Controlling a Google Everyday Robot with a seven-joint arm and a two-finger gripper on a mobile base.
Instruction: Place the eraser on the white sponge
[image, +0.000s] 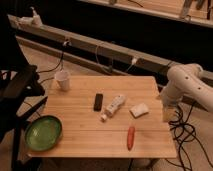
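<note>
The eraser (98, 101) is a small flat black block lying on the wooden table (80, 135), near its middle. The white sponge (139, 110) is a puffy white pad lying to the eraser's right, beyond a long white bottle-like object (114, 105). The eraser and the sponge are apart. My white arm (186, 82) bends down at the table's right side. The gripper (168, 116) hangs at the arm's lower end, beside the table's right edge, to the right of the sponge and touching nothing.
A white paper cup (62, 80) stands at the back left. A green bowl (43, 132) sits at the front left corner. An orange carrot (130, 137) lies near the front edge. Cables (187, 132) lie on the floor at the right. A black chair (17, 87) stands at the left.
</note>
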